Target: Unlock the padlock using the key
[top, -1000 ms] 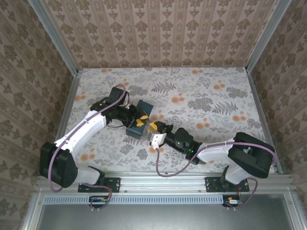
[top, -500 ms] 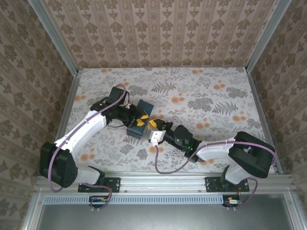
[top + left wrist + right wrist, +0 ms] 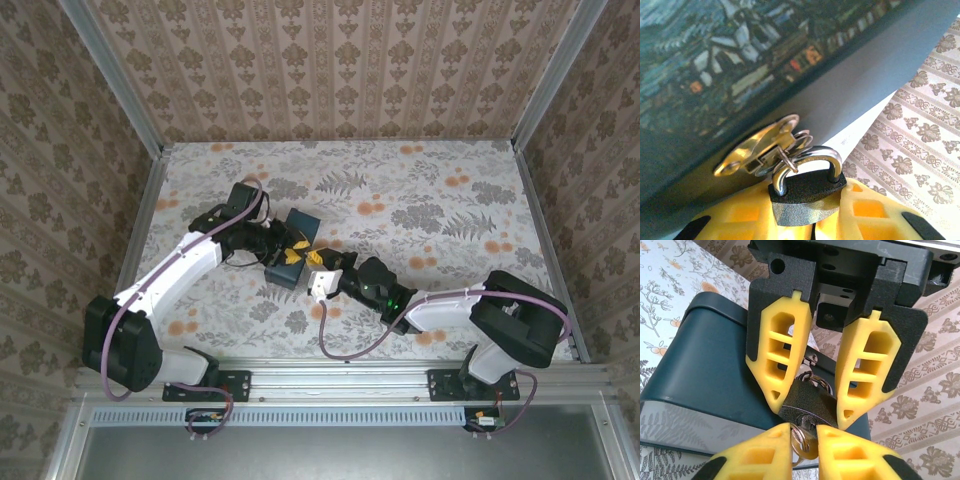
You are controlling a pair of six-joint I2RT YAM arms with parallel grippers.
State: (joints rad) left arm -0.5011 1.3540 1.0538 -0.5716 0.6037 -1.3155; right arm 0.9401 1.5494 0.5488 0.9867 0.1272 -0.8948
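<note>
The small black padlock hangs by its metal shackle from the brass hasp on the dark-blue box. My left gripper is shut on the padlock's body, one yellow finger on each side. In the right wrist view the padlock faces me, clamped between the left gripper's fingers. My right gripper is shut on the key, which carries a thin ring and has its tip at the keyhole. From above, both grippers meet at the box's near-right side.
The box stands on the floral-patterned table, left of centre. Patterned walls close in the back and sides. The right arm lies low across the table's front. The left arm reaches in from the left.
The right arm has pushed a little to the left and farther from its base, bringing its gripper up against the padlock. The left arm and the box have stayed where they were.
</note>
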